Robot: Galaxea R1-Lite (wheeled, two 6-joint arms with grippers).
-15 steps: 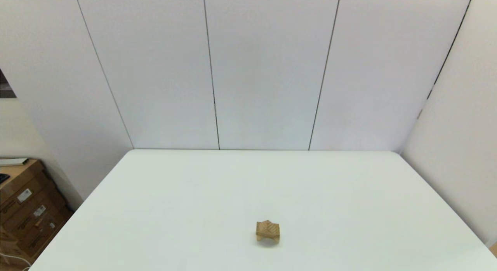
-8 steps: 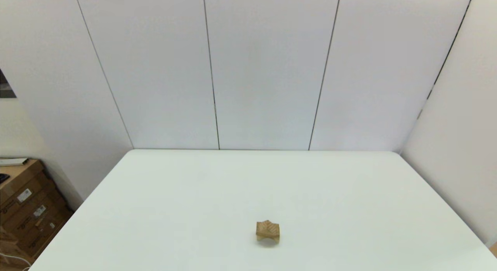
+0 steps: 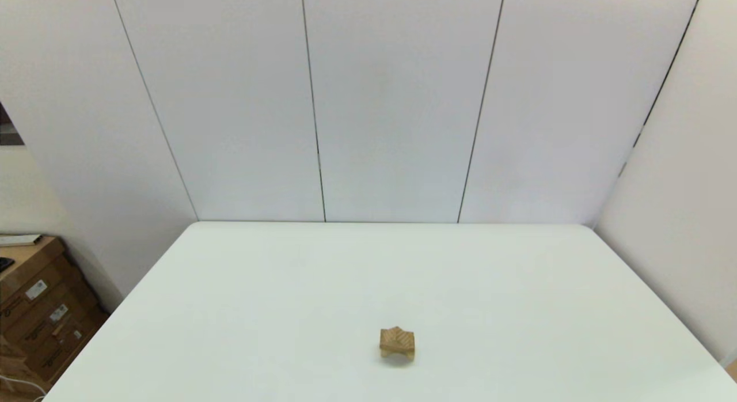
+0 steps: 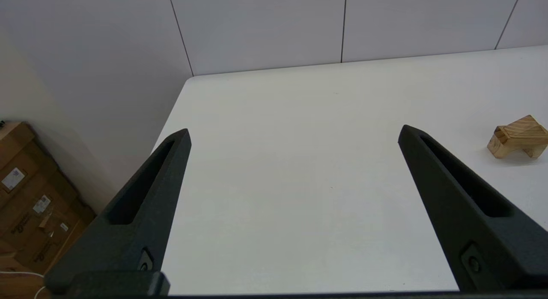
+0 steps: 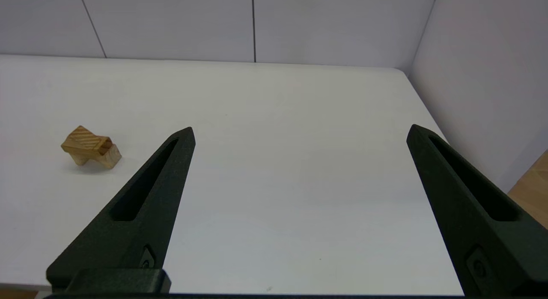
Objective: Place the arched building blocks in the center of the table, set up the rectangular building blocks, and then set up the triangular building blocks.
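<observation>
Small wooden block stack (image 3: 397, 342) on table (image 3: 518, 310); left gripper (image 4: 293, 134), right gripper (image 5: 299, 134) spread wide (holding nothing)

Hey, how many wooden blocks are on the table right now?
3, it seems, in one stack near the table's centre: arch at the bottom, slab on it, triangle on top.
</observation>
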